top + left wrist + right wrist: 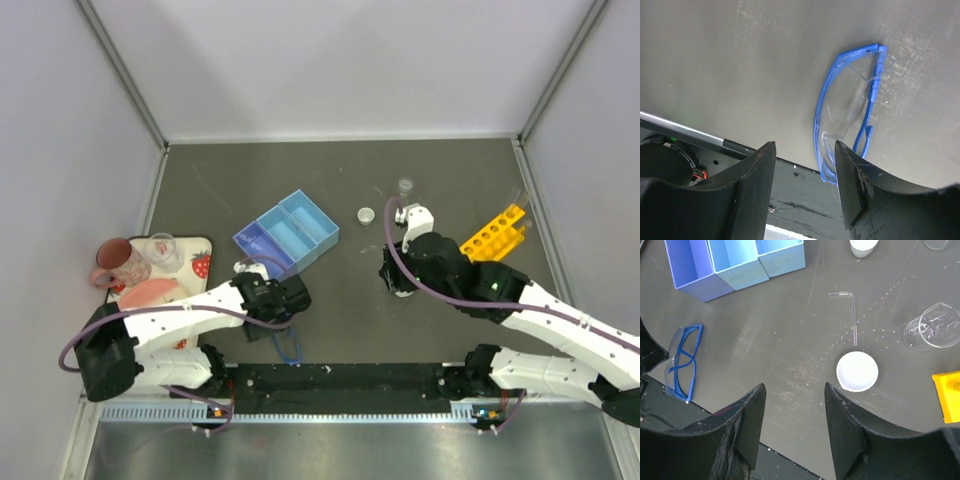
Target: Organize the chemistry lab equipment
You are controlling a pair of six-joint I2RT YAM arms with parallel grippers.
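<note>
Blue-framed clear plastic goggles (845, 110) lie flat on the dark grey counter (400, 170), at its near edge, left of centre. The left gripper (804, 150) hangs just beside them, its black jaws spread and holding nothing. The step in hand looks like picking the goggles up. To do it well, the jaws should move over the frame, straddle it squarely, and lower fully before pinching, since the thin plastic could slide away. The light-blue three-compartment tray (740, 279) sits farther from the near edge. The right gripper (795, 390), also spread and empty, hovers near a small white round dish (857, 371), right of centre.
</note>
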